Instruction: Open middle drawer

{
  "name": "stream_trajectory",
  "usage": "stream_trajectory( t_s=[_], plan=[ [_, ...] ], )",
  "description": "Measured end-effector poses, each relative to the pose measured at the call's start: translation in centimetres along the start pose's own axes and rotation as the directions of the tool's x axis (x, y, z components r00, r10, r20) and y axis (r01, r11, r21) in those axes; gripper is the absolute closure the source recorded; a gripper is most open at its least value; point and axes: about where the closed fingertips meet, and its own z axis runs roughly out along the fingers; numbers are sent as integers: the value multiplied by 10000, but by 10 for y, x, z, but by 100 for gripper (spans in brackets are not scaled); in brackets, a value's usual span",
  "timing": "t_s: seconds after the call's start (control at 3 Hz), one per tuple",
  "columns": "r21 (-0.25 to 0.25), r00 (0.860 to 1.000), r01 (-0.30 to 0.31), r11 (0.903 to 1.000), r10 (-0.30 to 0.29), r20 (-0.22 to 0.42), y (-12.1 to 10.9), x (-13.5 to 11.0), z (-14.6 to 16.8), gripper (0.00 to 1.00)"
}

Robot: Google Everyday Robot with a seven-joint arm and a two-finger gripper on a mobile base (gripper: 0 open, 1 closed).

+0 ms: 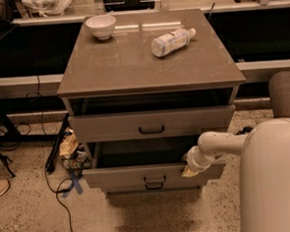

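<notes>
Gripper (189,170) at open middle drawer (124,177), state unclear, bowl (100,26), bottle (172,41) on cabinet top (132,67), speckled floor (33,221)

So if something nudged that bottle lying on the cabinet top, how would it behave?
The bottle lies on its side, so it would probably roll. It looks plastic, so likely light and hard to break. The gripper is at the right end of the middle drawer, well below it.

White bowl (100,26) on worktop (127,67), back left; plastic bottle (172,41) lying sideways, back right.
</notes>
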Motion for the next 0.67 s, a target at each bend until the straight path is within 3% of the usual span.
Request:
stream_trajectory(
  t_s=[0.67],
  plan=[
    [0,10000,0,10000,0,0,0,0,0,36]
  ],
)
